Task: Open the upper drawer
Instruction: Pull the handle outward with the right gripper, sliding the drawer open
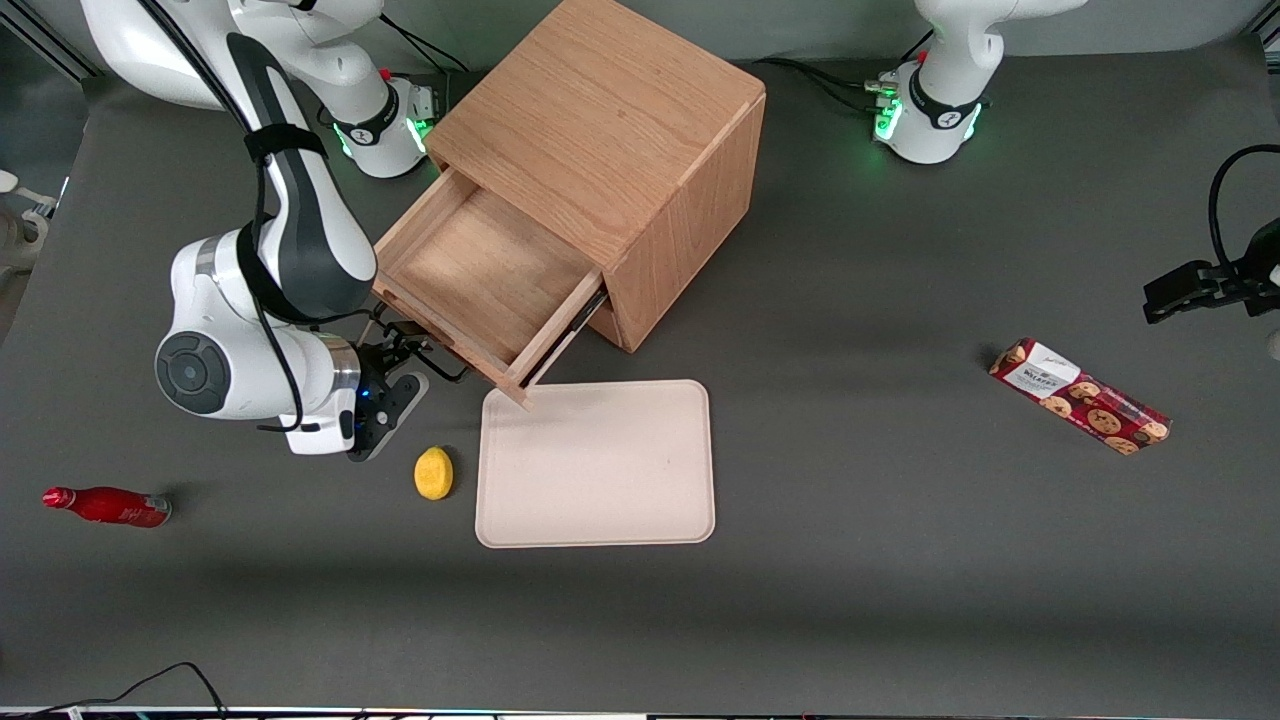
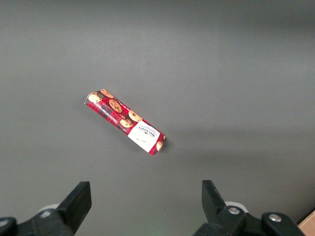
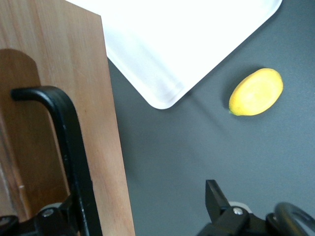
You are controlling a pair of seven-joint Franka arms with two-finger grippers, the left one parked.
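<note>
The upper drawer [image 1: 480, 275] of the light oak cabinet [image 1: 600, 130] stands pulled well out, and its inside is bare. Its thin black bar handle [image 1: 445, 362] is on the drawer front, nearer the front camera. My gripper [image 1: 400, 355] is right at that handle, in front of the drawer. In the right wrist view the gripper [image 3: 140, 206] is open. The black handle [image 3: 74, 157] and the edge of the drawer front [image 3: 106, 147] lie between its wide-apart fingers [image 3: 216, 201], with the handle close to one finger. Nothing is gripped.
A beige tray [image 1: 596, 465] [image 3: 187, 44] lies just in front of the open drawer's corner. A yellow lemon [image 1: 433, 473] [image 3: 256, 92] sits beside the tray. A red bottle [image 1: 105, 505] lies toward the working arm's end, a cookie pack [image 1: 1080, 396] [image 2: 125, 121] toward the parked arm's.
</note>
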